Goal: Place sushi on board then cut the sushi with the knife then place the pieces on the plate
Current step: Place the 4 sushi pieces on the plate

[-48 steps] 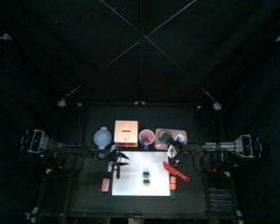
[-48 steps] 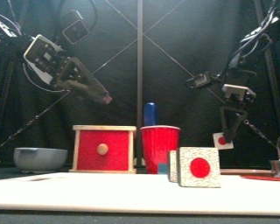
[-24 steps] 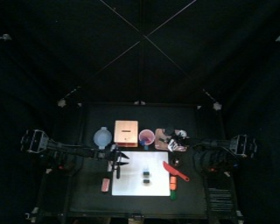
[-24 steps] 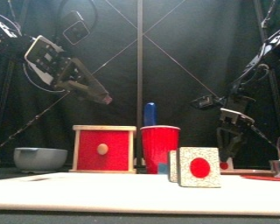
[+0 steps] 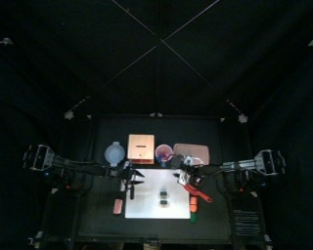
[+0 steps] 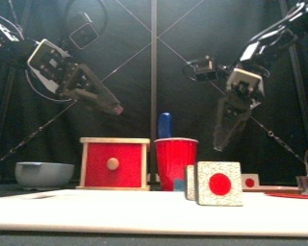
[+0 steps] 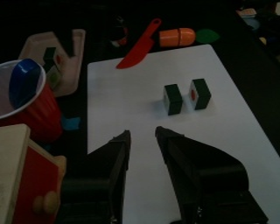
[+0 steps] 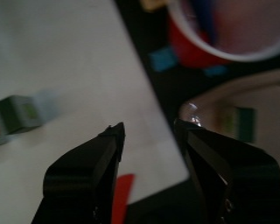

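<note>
Left jaws and right jaws hang slightly parted, empty, above the white cutting board's (image 5: 149,210) far edge. The sushi pieces (image 5: 163,199) sit mid-board, and the far half is open.

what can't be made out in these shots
top view: the sushi pieces on the white board are too small to make out in detail.
front view: the blue spoon has its lower part hidden inside the red cup.
right wrist view: the piece on the pink tray is blurred and partly behind a jaw.
</note>
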